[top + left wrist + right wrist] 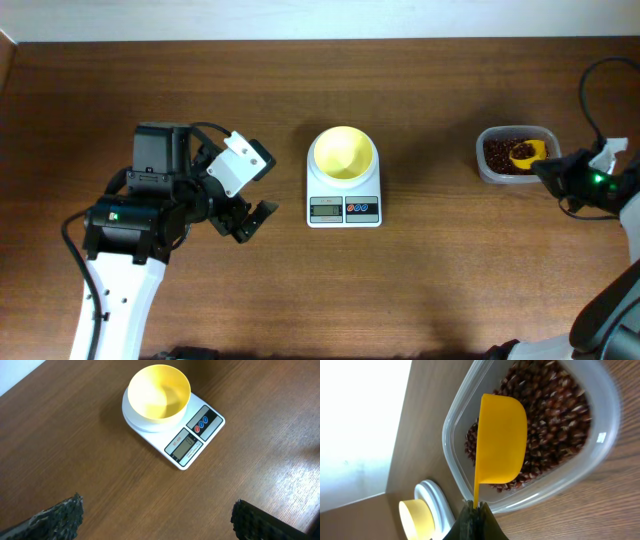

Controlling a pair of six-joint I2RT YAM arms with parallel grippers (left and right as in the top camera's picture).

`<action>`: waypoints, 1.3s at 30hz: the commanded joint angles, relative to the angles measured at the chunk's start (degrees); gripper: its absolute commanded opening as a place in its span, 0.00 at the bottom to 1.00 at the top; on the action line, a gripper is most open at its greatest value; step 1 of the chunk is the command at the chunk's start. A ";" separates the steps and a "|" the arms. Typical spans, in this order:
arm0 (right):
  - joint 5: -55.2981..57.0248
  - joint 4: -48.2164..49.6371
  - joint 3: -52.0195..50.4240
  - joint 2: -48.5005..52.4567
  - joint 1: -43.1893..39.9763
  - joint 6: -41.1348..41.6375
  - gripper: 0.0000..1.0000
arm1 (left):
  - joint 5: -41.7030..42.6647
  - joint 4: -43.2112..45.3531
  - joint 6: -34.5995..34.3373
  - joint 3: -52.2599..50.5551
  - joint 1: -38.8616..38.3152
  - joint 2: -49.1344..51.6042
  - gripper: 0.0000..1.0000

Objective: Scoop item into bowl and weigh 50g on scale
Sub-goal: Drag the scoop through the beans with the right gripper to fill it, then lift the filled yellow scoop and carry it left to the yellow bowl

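tabletop (450, 290): beans (555, 415) beneath scoop (500, 440) in right tool (475, 510)

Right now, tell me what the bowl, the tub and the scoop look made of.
The bowl: probably plastic, smooth pale yellow walls with a soft sheen. The tub: clear plastic, since the beans show through its wall. The scoop: likely moulded plastic, opaque yellow, even matte surface, thin handle.

Bowl (343, 155): pale yellow, empty, upright, seated on scale (344, 210). Scale: white, flat, display facing front. Beans (498, 155): dark red-brown, heaped in clear tub (481, 160), well apart to the right.
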 commanded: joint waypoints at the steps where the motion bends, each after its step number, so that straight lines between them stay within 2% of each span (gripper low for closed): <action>1: -5.22 0.22 1.07 0.39 -2.82 -0.94 0.04 | -0.02 -0.04 0.90 1.01 0.17 -0.02 0.99; 13: -15.87 -0.07 1.07 0.39 -3.13 -6.86 0.04 | -0.02 -0.04 0.90 1.01 0.17 -0.02 0.99; 17: -16.24 -0.02 1.07 0.39 -2.38 -6.86 0.04 | -0.02 -0.04 0.90 1.01 0.20 -0.02 0.99; 26: -23.32 1.92 1.09 0.39 5.05 -6.78 0.04 | -0.02 -0.04 0.90 1.01 0.17 -0.02 0.99; 39: -23.76 4.52 1.09 0.39 24.22 -6.75 0.04 | -0.02 -0.04 0.90 1.01 0.17 -0.02 0.99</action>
